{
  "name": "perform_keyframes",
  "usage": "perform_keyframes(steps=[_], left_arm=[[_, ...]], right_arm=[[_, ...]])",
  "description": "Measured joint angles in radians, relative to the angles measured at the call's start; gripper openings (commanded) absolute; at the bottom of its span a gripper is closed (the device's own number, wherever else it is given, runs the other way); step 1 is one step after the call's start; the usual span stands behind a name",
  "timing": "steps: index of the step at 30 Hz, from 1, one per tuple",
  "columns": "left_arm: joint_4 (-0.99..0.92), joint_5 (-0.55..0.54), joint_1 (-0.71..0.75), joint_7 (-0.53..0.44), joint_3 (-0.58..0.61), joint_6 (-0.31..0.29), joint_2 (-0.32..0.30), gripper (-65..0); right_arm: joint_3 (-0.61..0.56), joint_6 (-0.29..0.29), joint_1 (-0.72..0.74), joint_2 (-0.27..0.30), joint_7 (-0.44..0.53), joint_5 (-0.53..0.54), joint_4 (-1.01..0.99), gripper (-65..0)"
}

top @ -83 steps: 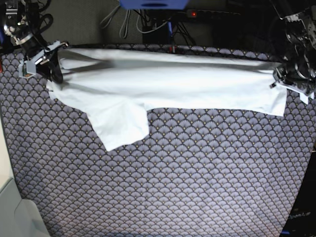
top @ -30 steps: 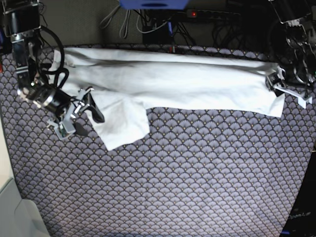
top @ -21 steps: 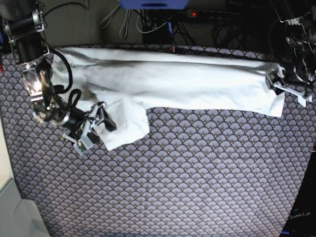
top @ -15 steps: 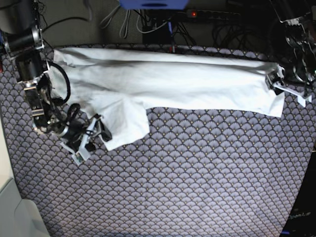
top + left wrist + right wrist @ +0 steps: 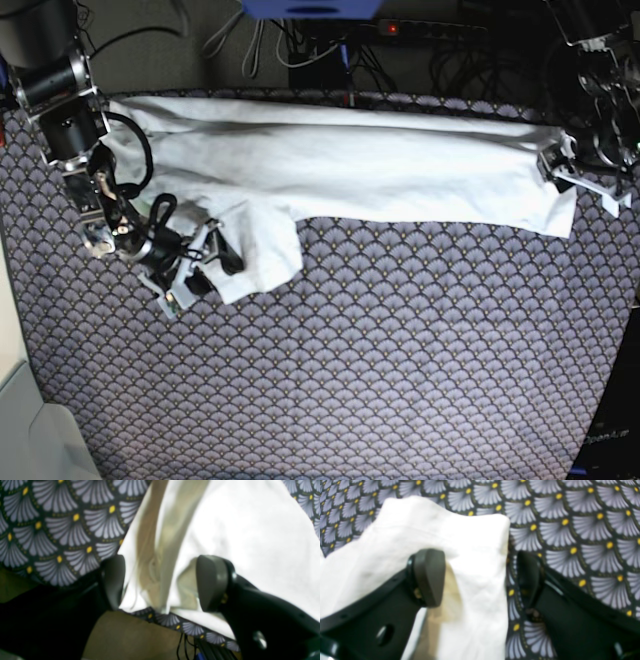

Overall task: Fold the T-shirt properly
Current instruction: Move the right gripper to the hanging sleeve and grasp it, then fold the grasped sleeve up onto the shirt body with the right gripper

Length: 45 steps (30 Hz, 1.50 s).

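The T-shirt point(image 5: 340, 165) lies as a long white band across the far side of the bench point(image 5: 400, 360), running from about ten o'clock to two o'clock in the base view, with one sleeve point(image 5: 262, 250) hanging off it toward eight o'clock. It looks already folded once lengthwise, so the loose sleeve is the part left to tuck in.

The right gripper point(image 5: 205, 262) sits at the sleeve's outer end, at roughly nine o'clock. In the right wrist view its jaws stand apart and straddle the sleeve's edge: one finger point(image 5: 428, 576) rests over the white cloth, the other finger point(image 5: 528, 578) is over the patterned bench cover just beside the hem. That placement suits a pinch on the sleeve's free end, probably to lift it and lay it over the body of the shirt. Nothing is clamped yet.

The left gripper point(image 5: 570, 170) stays at the shirt's opposite end, near three o'clock. In the left wrist view its jaws are also apart, with a bunched fold of cloth point(image 5: 160, 580) between them; one jaw touches the cloth, but I cannot tell whether the fold is pinched. Its position likely serves to steady that end while the sleeve is handled.
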Motion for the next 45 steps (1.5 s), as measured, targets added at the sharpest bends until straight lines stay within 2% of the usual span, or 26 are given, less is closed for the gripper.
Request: perform_keyframes(steps=[2, 7, 8, 13, 16, 21, 24, 28, 32, 37, 40, 45], left_arm=[[0.000, 0.000, -0.003, 0.000, 0.000, 0.000, 0.000, -21.4], [0.000, 0.000, -0.003, 0.000, 0.000, 0.000, 0.000, -21.4], [0.000, 0.000, -0.003, 0.000, 0.000, 0.000, 0.000, -21.4], [0.000, 0.003, -0.003, -0.001, 0.000, 0.000, 0.000, -21.4], [0.000, 0.005, -0.001, -0.004, 0.000, 0.000, 0.001, -21.4], [0.000, 0.003, -0.003, -0.004, 0.000, 0.000, 0.002, -21.3], [0.000, 0.003, -0.001, -0.005, 0.002, 0.000, 0.000, -21.3], [0.000, 0.003, -0.001, -0.004, 0.001, 0.000, 0.002, -21.2], [0.000, 0.004, -0.005, -0.004, 0.001, 0.000, 0.000, -21.2], [0.000, 0.011, -0.002, -0.008, 0.035, 0.003, -0.007, -21.2], [0.000, 0.007, -0.005, -0.011, 0.058, 0.002, -0.008, -21.2], [0.000, 0.008, -0.005, -0.011, 0.058, 0.003, -0.008, -21.2]], right_arm=[[0.000, 0.000, 0.000, 0.001, 0.000, 0.000, 0.000, -33.3], [-0.002, 0.000, -0.003, 0.001, -0.010, 0.001, 0.000, -62.7], [-0.002, 0.000, -0.005, 0.001, -0.011, 0.001, 0.000, -65.0], [-0.001, 0.000, -0.041, 0.010, 0.001, 0.005, 0.040, -65.0], [0.001, -0.005, -0.108, 0.060, -0.027, -0.010, 0.178, -65.0], [0.142, 0.002, -0.281, 0.095, -0.038, -0.013, 0.454, -65.0], [0.261, -0.003, -0.396, 0.093, -0.031, -0.010, 0.580, -65.0], [0.370, 0.000, -0.543, 0.089, -0.055, -0.018, 0.711, -65.0], [0.478, -0.004, -0.679, 0.089, -0.034, -0.012, 0.854, -65.0], [0.555, 0.007, -0.832, 0.049, -0.034, -0.015, 0.971, -65.0], [0.588, 0.001, -0.870, 0.024, -0.028, -0.014, 0.978, -65.0], [0.589, 0.001, -0.919, 0.022, -0.034, -0.016, 0.963, -65.0]])
